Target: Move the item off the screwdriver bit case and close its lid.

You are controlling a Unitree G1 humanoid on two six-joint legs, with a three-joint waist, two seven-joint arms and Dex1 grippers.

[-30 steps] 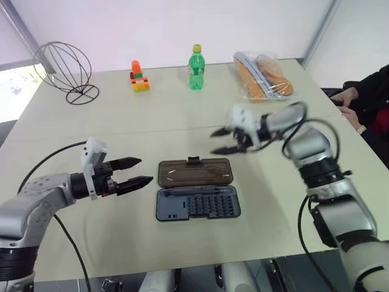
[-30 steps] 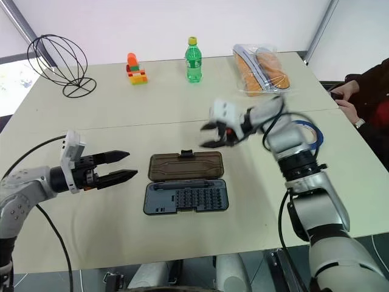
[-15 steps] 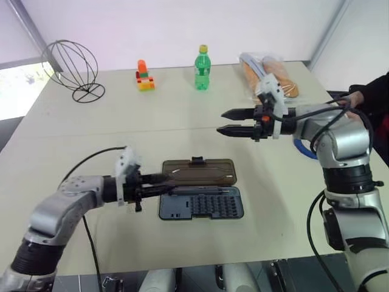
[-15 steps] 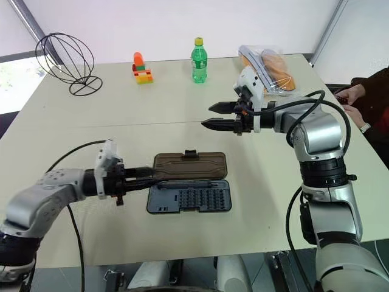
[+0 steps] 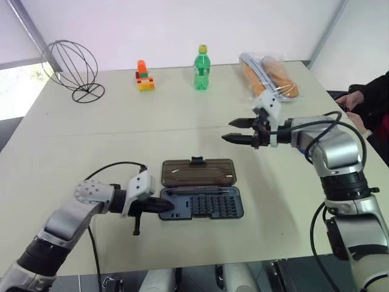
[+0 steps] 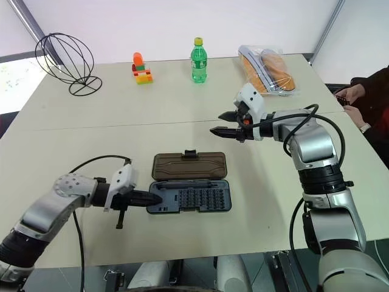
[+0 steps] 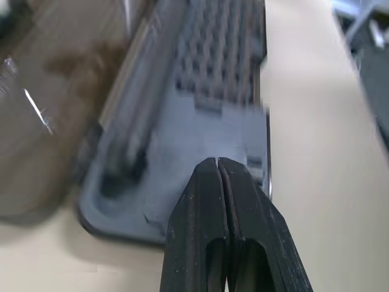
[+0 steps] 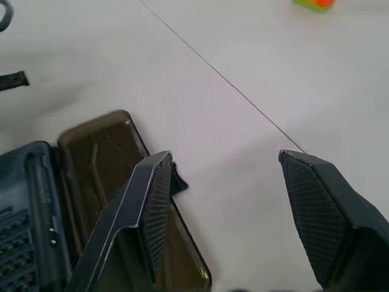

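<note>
Now the left hand (image 5: 165,207), wide open a second ago, has pinched shut on nothing and dropped to the left end of the one screwdriver bit case (image 5: 206,204), low centre. Its single lid (image 5: 197,173) lies flat open; the right hand (image 5: 234,129), empty and parted, hovers upper right over the table (image 5: 73,146).

surface (image 5: 73,152): pale cream, with one thin dark line across it
screwdriver bit case (image 5: 203,204): dark grey-blue, with rows of small dark bits like a grid
lid (image 5: 197,173): see-through smoky brown, with a small black tab on its far edge
left gripper (image 5: 172,205): black fingers, white block behind them
right gripper (image 5: 230,131): black fingers with a fine criss-cross pattern on the pads, white block behind
bottle (image 5: 202,67): green, with a yellow cap
toy blocks (image 5: 143,76): orange, green, red and yellow
wire ball (image 5: 70,66): black
bag (image 5: 267,74): clear, with orange things inside
</note>
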